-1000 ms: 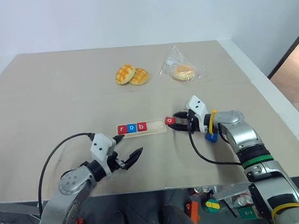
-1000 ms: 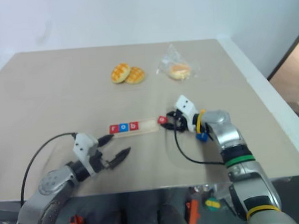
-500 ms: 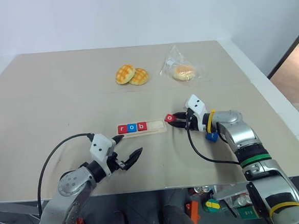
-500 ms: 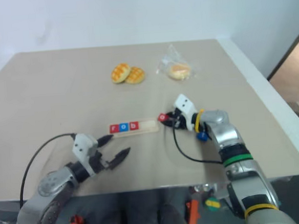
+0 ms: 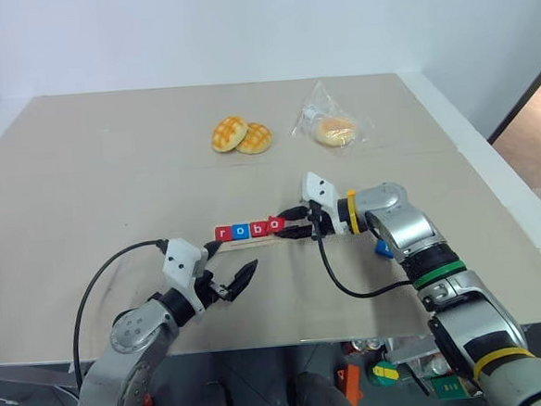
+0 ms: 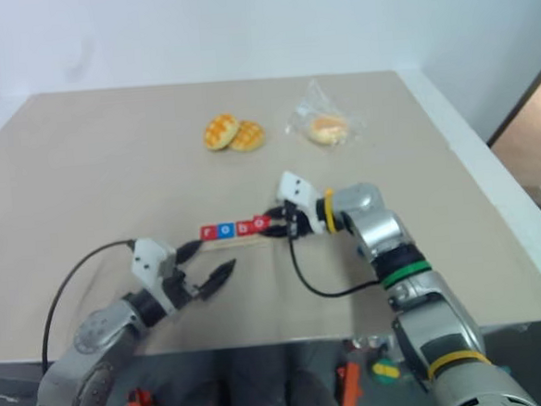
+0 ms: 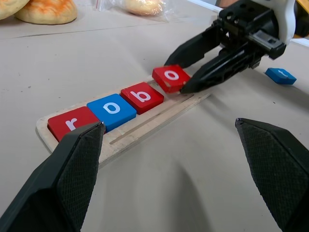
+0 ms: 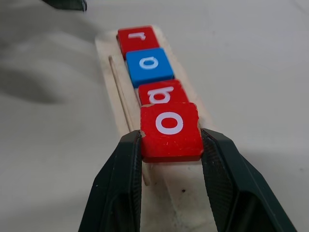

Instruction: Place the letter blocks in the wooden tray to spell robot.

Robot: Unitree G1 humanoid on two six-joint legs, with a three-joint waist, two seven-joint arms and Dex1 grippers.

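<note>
- The right end effector [image 8: 170, 145] pinches a red "o" block [image 8: 170, 130] between its two fingers, just over the tray [image 7: 159, 118], next to the red "b" [image 7: 142, 96].
- On the tray sit red "r" [image 7: 72, 123], blue "o" [image 7: 112, 108] and the "b" in a row, touching one another.
- The blue "t" block [image 7: 281, 75] lies on the tabletop [image 5: 111, 177], at 3 o'clock of the tray, beside the right arm.
- The left end effector [image 5: 231, 269] hovers at 7 o'clock of the tray, fingers spread wide, holding nothing.
- Two buns [image 5: 240, 135] lie at 12 o'clock of the tray, well apart from it; a bagged bun [image 5: 332, 129] lies at 1 o'clock.
</note>
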